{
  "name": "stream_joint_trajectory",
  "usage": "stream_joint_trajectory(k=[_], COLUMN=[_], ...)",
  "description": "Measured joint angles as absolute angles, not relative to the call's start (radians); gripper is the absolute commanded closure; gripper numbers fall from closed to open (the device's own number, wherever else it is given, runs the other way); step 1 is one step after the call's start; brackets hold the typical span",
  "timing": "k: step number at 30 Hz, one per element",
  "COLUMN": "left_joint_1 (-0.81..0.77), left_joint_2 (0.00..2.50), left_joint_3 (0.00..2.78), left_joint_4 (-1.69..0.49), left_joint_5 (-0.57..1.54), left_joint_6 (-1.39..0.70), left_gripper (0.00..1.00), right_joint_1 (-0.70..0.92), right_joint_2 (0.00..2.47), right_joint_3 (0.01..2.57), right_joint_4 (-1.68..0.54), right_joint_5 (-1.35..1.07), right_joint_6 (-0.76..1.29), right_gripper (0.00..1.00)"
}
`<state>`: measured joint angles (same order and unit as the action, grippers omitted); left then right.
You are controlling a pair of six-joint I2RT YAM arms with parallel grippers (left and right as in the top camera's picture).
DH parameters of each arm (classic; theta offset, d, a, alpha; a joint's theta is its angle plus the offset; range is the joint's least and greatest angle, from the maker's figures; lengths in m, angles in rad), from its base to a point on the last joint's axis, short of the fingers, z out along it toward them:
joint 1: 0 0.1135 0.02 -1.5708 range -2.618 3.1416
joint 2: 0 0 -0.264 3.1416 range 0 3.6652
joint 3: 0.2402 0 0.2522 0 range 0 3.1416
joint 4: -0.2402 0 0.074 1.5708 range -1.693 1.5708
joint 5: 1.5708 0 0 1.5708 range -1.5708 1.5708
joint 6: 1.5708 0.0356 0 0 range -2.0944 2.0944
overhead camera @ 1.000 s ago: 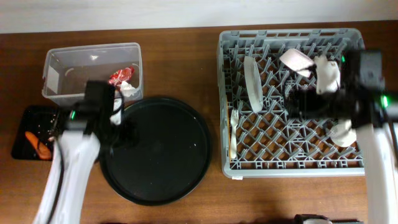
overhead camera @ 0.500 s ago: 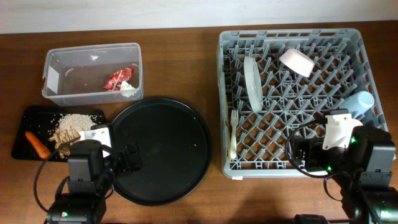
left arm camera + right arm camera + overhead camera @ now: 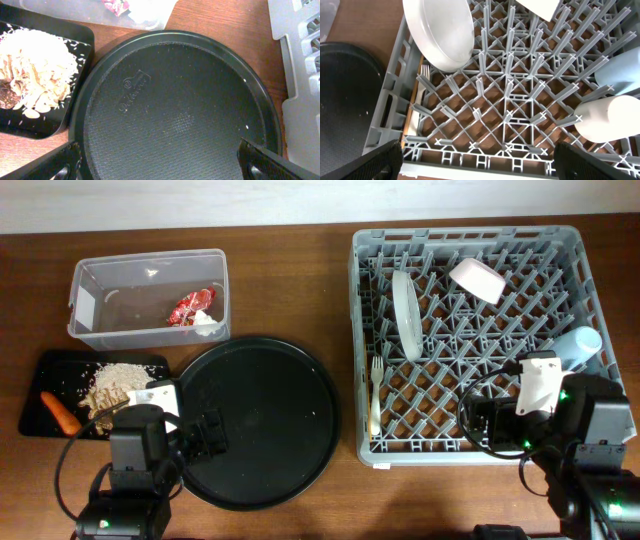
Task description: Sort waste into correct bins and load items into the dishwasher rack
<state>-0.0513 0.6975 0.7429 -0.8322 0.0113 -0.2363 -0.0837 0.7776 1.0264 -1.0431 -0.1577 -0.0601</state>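
My left tool (image 3: 165, 169) hangs released over the near part of the large round black tray (image 3: 175, 100), fingers spread wide with nothing between them. My right tool (image 3: 480, 169) is just as slack and empty above the near wall of the dishwasher rack (image 3: 395, 110)

Just past that wall a pale fork (image 3: 420, 100) lies along the rack's left side. To the right, the white cup (image 3: 615, 117) rests among the pegs with the light-blue cup (image 3: 625, 70) just beyond it. Farther in, the white plate (image 3: 440, 30) stands on edge, and the cream bowl (image 3: 478, 280) sits near the far wall

On the left of the desk, the shallow black tray (image 3: 35, 370) holds the food scraps (image 3: 35, 75), a brown lump (image 3: 7, 92) and the carrot (image 3: 62, 412). Beyond it the clear tub (image 3: 90, 280) holds the red wrapper (image 3: 192, 305) and the tissue (image 3: 207, 325)

I judge the sorting and loading finished: I see nothing loose to fetch. The next move calls only for keeping both arms clear
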Motion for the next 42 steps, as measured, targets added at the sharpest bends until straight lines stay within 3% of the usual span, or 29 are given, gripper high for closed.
stream_joint_trajectory(k=[4, 8, 16, 23, 27, 34, 42], left_joint_1=[-0.051, -0.051, -0.051, -0.051, -0.051, -0.051, -0.051], left_joint_2=[0.698, 0.698, 0.698, 0.698, 0.698, 0.698, 0.698], left_joint_3=[0.743, 0.743, 0.741, 0.74, 0.74, 0.74, 0.739], left_joint_4=[-0.832, -0.832, -0.828, -0.829, -0.829, -0.829, -0.829], left_joint_5=[0.011, 0.011, 0.011, 0.011, 0.011, 0.011, 0.011], left_joint_6=[-0.236, -0.236, -0.236, -0.236, -0.236, -0.236, -0.236], left_gripper=[0.01, 0.01, 0.01, 0.01, 0.01, 0.01, 0.01], right_joint_1=[-0.049, 0.034, 0.153, 0.161, 0.161, 0.161, 0.161], right_joint_2=[0.689, 0.53, 0.185, 0.015, 0.014, 0.015, 0.014], right_joint_3=[1.017, 0.922, 0.4, 0.082, 0.029, 0.01, 0.01], right_joint_4=[-0.985, -0.721, -0.13, 0.208, 0.204, -0.074, -0.074], right_joint_5=[-0.142, -0.131, -0.128, -0.121, -0.096, -0.004, 0.004], right_joint_6=[-0.064, -0.067, -0.076, -0.079, -0.079, -0.078, -0.078], right_gripper=[0.01, 0.01, 0.01, 0.01, 0.01, 0.01, 0.01])
